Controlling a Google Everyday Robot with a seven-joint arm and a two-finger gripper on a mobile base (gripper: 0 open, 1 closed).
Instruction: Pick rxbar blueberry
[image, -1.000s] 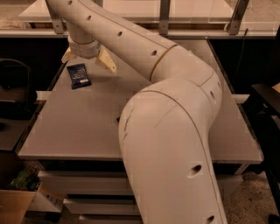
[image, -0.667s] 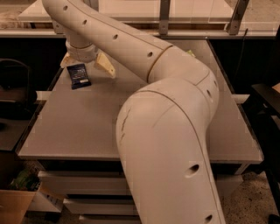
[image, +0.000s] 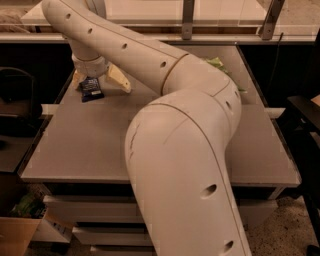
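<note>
Hand (image: 100, 85) spread wide w/ rxbar blueberry (image: 91, 90) between fingers (image: 119, 80) (contact unclear), bar flat on table (image: 90, 150), far-left corner approx.

The claw (image: 100, 84) hangs low over the desk's (image: 75, 145) far left corner. Its fingers are spread to either side of the rxbar blueberry (image: 92, 89), with a gap on the bar's right. Bare desk surface stretches along the left side and the front edge. The robot's thick arm (image: 180, 150) blocks the middle and right, and a green bag (image: 216, 63) lies behind it near the far edge.
</note>
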